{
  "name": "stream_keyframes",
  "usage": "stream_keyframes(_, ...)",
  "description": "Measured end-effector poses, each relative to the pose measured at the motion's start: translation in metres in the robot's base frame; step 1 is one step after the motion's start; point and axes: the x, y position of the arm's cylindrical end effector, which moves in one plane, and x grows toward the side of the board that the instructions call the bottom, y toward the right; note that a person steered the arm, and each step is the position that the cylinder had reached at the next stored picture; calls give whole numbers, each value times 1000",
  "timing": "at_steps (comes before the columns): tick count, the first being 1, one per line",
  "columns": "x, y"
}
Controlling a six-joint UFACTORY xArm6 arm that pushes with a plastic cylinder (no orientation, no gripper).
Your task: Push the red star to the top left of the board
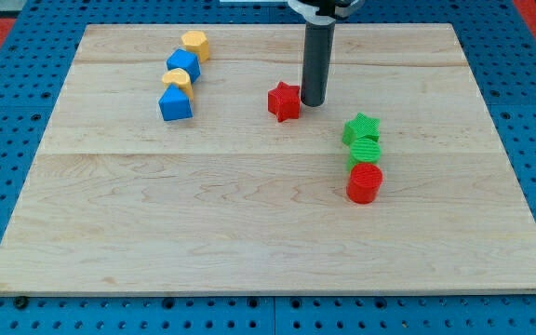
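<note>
The red star (pixel 285 101) lies on the wooden board (pixel 249 214), a little above the middle. My tip (pixel 313 102) stands right beside the star's right side, touching it or nearly so. The dark rod rises from there to the view's top. The board's top left corner is far to the star's left and up.
At the upper left lie a yellow hexagon (pixel 194 44), a blue block (pixel 183 65), a small yellow block (pixel 178 80) and a blue block (pixel 175 103), in a chain. At the right lie a green star (pixel 361 127), a green block (pixel 366 151) and a red cylinder (pixel 364 182).
</note>
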Motion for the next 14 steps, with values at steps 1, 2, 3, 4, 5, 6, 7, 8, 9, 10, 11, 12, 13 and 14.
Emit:
stream_keyframes(1, 2, -51)
stream_keyframes(2, 10, -119)
stream_keyframes(3, 15, -125)
stream_keyframes(4, 2, -98)
stream_keyframes(5, -3, -117)
stream_keyframes(6, 1, -169)
stream_keyframes(7, 48, -178)
stream_keyframes(8, 74, -176)
stream_keyframes(9, 130, -176)
stream_keyframes(10, 154, -189)
stream_keyframes(11, 138, -213)
stream_keyframes(12, 121, -196)
stream_keyframes(13, 103, -272)
stream_keyframes(14, 121, -282)
